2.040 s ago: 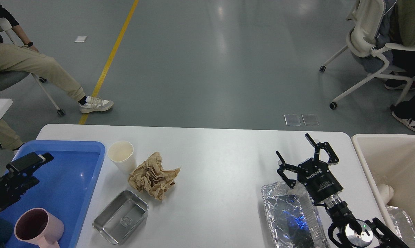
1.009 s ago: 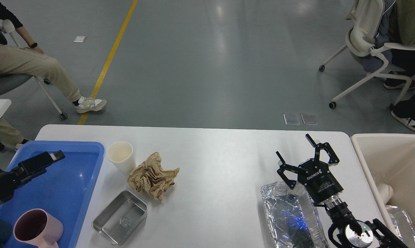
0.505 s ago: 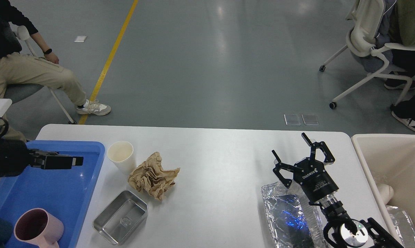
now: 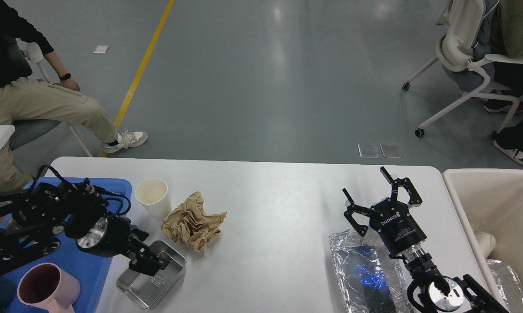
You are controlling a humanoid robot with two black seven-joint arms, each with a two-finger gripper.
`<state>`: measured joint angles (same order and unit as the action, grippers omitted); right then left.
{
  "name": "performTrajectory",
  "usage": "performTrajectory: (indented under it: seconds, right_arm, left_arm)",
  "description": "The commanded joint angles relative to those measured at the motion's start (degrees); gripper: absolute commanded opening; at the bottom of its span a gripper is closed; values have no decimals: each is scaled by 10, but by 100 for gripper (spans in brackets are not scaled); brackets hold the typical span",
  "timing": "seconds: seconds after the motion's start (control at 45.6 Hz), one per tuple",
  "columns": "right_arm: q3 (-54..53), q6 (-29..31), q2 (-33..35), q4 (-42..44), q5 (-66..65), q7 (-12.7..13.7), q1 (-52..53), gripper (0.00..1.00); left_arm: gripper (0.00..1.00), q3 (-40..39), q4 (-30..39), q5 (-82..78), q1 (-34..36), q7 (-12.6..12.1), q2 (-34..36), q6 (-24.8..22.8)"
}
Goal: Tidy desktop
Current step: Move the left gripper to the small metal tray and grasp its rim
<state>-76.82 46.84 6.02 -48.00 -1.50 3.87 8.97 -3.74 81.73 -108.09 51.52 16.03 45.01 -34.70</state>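
Note:
The white desktop (image 4: pixel 279 200) carries a paper cup (image 4: pixel 152 195), a crumpled brown paper (image 4: pixel 194 221), a small steel tin (image 4: pixel 146 284) and a foil tray (image 4: pixel 361 274). My left gripper (image 4: pixel 150 261) hangs over the steel tin's far-left part. Its dark fingers overlap, so I cannot tell open from shut. My right gripper (image 4: pixel 365 182) is open and empty, pointing away from me above the far end of the foil tray.
A blue tray (image 4: pixel 92 278) at the left edge holds a pink mug (image 4: pixel 46 287). A cream bin (image 4: pixel 496 191) stands off the right end. People sit on chairs beyond the table's far corners.
My left arm has swung right from over the blue tray and come down over the steel tin. My right gripper has shifted slightly left and stayed open.

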Motion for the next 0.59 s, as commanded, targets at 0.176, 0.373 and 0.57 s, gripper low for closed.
performTrajectory:
  seconds: [0.176, 0.373, 0.57]
  right_arm:
    - [0, 1, 0, 0, 0, 0, 0, 100]
    - [0, 1, 0, 0, 1, 0, 0, 100]
    - [-1, 1, 0, 0, 0, 0, -1, 100]
  left_arm:
    - [97, 44, -3, -5, -7, -3, -26, 0]
    - [97, 43, -17, -5, -22, -2, -40, 2]
    - [97, 40, -56, -5, -33, -2, -73, 9]
